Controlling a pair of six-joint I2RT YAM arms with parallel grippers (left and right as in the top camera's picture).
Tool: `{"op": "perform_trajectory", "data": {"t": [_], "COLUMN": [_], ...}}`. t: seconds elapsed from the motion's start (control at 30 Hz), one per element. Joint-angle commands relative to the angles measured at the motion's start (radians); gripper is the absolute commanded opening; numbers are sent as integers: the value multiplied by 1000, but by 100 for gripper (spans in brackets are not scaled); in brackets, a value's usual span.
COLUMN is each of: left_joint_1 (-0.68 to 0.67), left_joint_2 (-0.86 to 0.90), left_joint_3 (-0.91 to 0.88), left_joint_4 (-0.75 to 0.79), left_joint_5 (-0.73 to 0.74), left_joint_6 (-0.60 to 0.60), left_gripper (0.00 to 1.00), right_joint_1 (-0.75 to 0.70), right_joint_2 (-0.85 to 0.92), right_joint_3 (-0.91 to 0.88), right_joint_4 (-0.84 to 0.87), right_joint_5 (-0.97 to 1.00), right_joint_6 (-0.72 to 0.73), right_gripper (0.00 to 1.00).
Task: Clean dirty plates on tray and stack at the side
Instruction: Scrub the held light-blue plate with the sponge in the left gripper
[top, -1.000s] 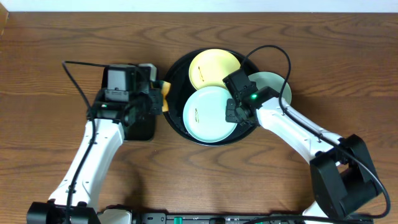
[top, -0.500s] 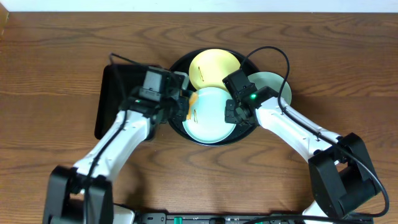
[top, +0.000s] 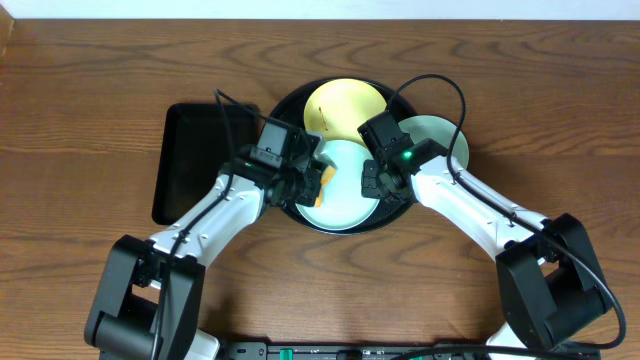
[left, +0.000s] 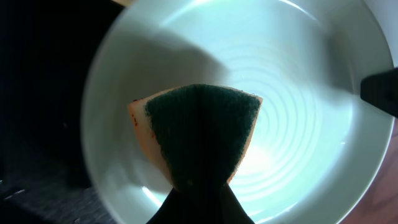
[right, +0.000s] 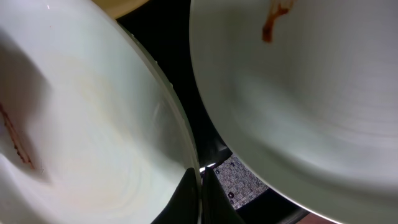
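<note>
Both clamped | L gripper (left: 198, 194): sponge (left: 199, 127), on mint plate (left: 305, 87) | R gripper (right: 200, 179): its rim

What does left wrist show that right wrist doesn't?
Left wrist only: the sponge, green face toward the camera, pinched in the left gripper over the front mint plate.
Right wrist only: a red-brown smear on that plate, the second mint plate with a smear of its own, and black tray between them.
Both: the front mint plate's inner surface and the right gripper at its rim.
</note>
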Motion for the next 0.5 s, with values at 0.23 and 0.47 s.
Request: {"op": "perform_trajectory", "data": {"t": [0.23, 0.47], "left_joint_1": [-8, -8], "left_joint_2": [11, 11], "left_joint_3": [-121, -182], "left_joint_4": [161, 289], "left_joint_5": [6, 6], "left_joint_6": [10, 9], "left_gripper": [7, 8], "right_joint_1": [13, 13], "right_joint_2": [10, 10], "right_joint_3": [-3, -3], "right_joint_4": [2, 2], "right_joint_5": [0, 0], "right_joint_6": [14, 14], "right_gripper": [1, 1]}}
